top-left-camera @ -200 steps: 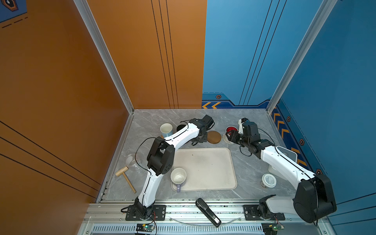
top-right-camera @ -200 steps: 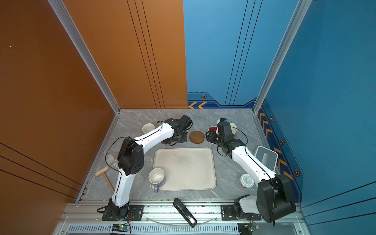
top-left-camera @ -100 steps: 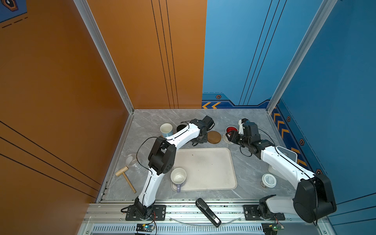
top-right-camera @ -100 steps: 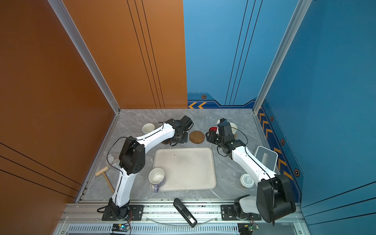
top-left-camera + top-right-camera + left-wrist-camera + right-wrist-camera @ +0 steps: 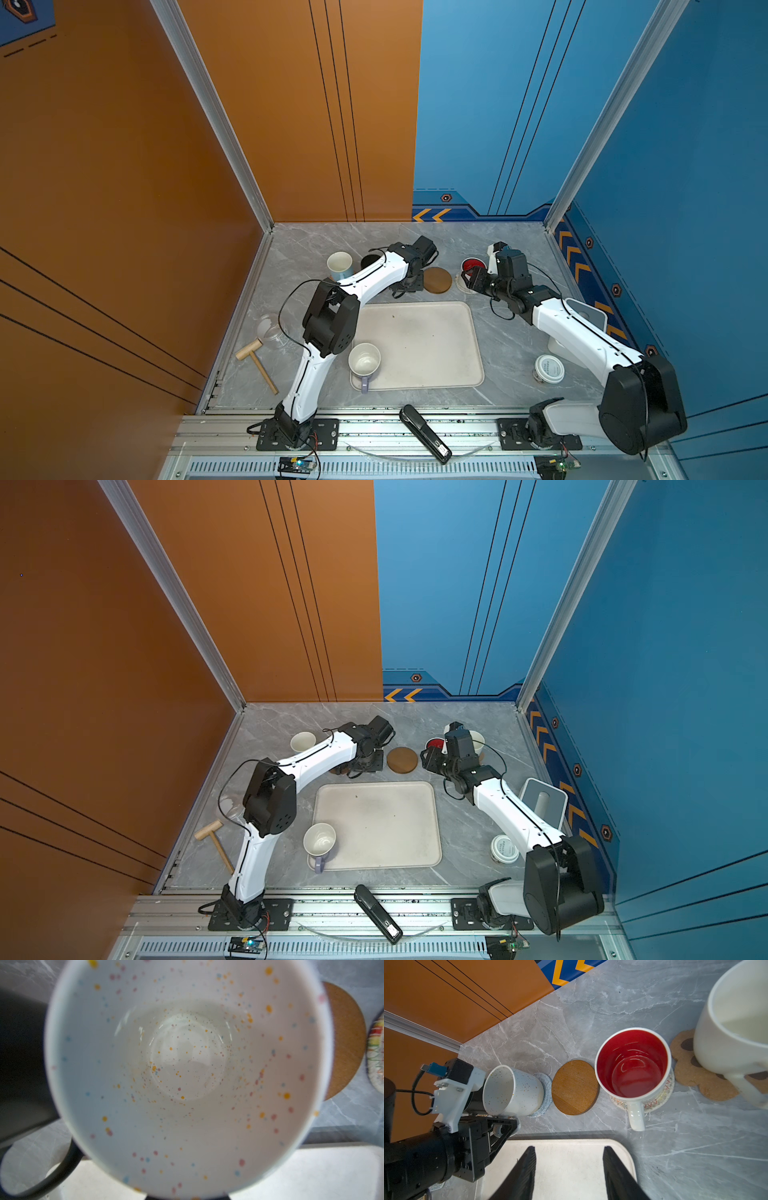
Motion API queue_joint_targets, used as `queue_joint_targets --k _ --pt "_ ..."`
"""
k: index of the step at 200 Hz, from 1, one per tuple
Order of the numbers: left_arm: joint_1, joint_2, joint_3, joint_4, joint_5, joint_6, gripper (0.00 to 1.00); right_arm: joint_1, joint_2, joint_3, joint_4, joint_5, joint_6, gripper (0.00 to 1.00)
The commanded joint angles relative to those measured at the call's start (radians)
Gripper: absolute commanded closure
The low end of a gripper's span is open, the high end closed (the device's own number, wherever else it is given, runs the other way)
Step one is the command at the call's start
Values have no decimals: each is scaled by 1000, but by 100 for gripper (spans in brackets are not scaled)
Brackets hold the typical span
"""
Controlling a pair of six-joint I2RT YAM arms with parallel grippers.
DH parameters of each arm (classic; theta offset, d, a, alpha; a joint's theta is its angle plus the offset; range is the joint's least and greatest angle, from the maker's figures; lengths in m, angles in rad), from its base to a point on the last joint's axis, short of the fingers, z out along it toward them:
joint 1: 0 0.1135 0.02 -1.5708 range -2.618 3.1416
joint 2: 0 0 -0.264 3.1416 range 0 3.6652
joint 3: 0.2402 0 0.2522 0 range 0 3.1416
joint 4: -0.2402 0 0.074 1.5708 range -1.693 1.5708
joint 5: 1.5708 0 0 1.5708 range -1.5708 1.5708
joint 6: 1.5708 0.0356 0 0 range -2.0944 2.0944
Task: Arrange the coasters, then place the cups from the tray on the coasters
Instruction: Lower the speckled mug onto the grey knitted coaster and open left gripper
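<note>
While the left gripper [image 5: 508, 1126] clamps the handle of the speckled white mug [image 5: 511, 1091], the mug sits over the grey-blue crocheted coaster [image 5: 546, 1093]; whether its base rests flat there I cannot tell. The black mug [image 5: 20, 1064] crowds it on one side, and a bare brown wooden disc [image 5: 574, 1086] lies just beside it on the other. Past the disc, the red-lined mug [image 5: 632, 1068] stands on the whitish crocheted coaster [image 5: 663, 1096], then the plain white mug [image 5: 737, 1022] on the paw coaster [image 5: 695, 1078]. The right gripper [image 5: 569, 1149] hangs empty, jaws spread, over a corner of the tray [image 5: 424, 340]. The lavender mug [image 5: 364, 361] stands on the tray's near left corner. The light blue mug [image 5: 340, 264] stands left of the black one. Around the tray lie a wooden mallet [image 5: 264, 374], a glass jar [image 5: 268, 328], a white lidded jar [image 5: 548, 368] and a white stand [image 5: 586, 316].
</note>
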Motion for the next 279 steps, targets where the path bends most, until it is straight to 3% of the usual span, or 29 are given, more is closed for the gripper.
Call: queue_joint_targets --k 1,41,146,243,279 --pt "8 -11 50 14 4 -6 90 -8 12 -12 22 -9 10 49" --pt "8 -14 50 12 9 0 81 -10 11 -13 21 -12 10 49" --pt "11 -14 44 13 3 1 79 -13 8 -17 20 -11 10 49" --pt "11 -21 35 12 18 2 60 -15 11 -16 22 -12 10 49" --pt "10 -38 24 12 19 3 58 -15 14 -16 24 -15 10 49"
